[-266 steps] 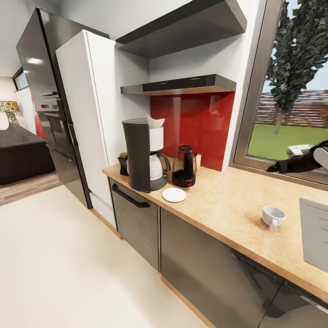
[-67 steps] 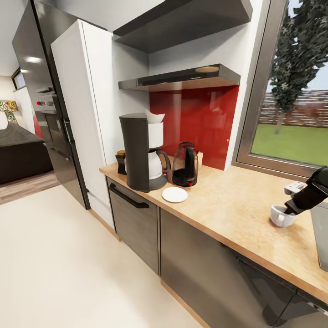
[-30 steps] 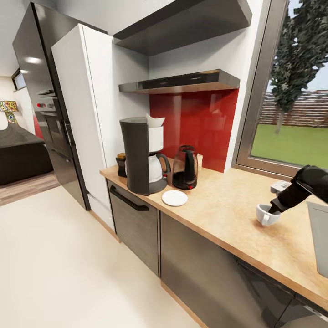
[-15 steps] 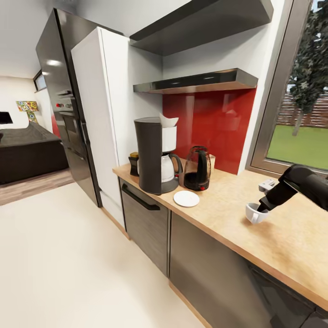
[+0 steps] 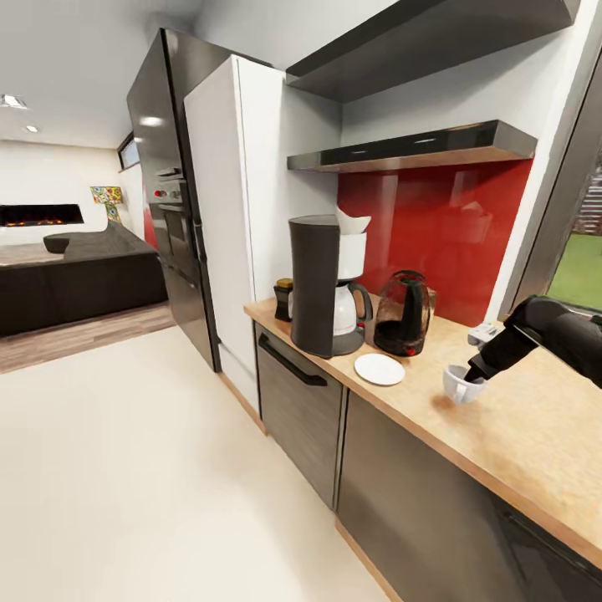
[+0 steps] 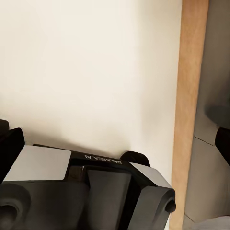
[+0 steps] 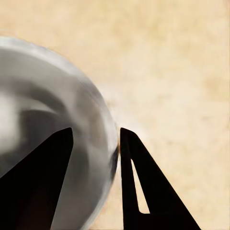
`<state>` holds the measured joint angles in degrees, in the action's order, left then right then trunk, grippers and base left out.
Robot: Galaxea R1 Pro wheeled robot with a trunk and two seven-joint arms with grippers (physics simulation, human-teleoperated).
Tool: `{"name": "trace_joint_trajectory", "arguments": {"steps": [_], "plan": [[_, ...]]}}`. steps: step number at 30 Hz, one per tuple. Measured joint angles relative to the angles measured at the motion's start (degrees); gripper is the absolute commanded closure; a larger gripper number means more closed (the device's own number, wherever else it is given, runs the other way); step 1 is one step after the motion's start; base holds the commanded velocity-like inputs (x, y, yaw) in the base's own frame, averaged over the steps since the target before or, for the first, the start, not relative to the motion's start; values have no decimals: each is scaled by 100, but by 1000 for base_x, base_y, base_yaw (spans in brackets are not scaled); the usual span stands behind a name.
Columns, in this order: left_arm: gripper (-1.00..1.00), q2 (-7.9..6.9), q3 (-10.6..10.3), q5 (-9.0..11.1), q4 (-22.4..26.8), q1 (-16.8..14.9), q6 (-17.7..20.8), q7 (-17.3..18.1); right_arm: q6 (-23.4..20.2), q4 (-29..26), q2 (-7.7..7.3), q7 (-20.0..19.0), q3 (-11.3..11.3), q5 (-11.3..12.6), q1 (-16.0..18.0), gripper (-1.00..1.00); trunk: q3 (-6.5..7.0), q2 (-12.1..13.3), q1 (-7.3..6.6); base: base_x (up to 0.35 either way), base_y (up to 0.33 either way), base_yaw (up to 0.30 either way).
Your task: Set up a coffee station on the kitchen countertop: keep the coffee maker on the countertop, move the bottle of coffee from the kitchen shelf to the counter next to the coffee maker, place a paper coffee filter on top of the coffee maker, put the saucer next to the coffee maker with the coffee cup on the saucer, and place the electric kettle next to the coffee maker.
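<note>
The black coffee maker [image 5: 320,284] stands on the wooden countertop [image 5: 518,443] with a white paper filter [image 5: 351,222] on its top. Behind its left side sits the dark coffee bottle [image 5: 283,299]. The dark electric kettle [image 5: 403,314] stands right of the maker, and the white saucer [image 5: 379,369] lies bare in front of them. My right gripper [image 5: 475,374] is shut on the rim of the white coffee cup [image 5: 458,385], tilted just above the counter, right of the saucer. In the right wrist view one finger [image 7: 139,191] is outside the cup [image 7: 43,96] and one inside.
A white tall cabinet [image 5: 242,209] and a black fridge [image 5: 167,209] stand left of the counter. Two dark shelves [image 5: 418,150] hang above the red backsplash. Cream floor lies in front of the cabinets [image 5: 301,410]. The left wrist view looks at floor and a wooden baseboard [image 6: 189,110].
My right gripper came down, shut on the cup and carried it left, closer to the saucer. The head view has swung left, so the whole scene has shifted right.
</note>
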<state>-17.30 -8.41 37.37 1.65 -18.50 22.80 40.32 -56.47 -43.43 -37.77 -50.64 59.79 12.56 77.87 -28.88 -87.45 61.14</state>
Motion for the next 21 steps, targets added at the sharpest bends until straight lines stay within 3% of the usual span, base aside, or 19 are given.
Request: {"name": "trace_joint_trajectory", "arguments": {"steps": [12,21], "plan": [[-100,0,0,0,0,0,-1,0,-17,0,172,-7,-6,0,234,100,0,0,0,0,0,262],[-100,1,-1,0,-1,-1,-1,0,-21,-1,188,-8,-6,-3,266,100,0,0,-1,67,0,40]]}}
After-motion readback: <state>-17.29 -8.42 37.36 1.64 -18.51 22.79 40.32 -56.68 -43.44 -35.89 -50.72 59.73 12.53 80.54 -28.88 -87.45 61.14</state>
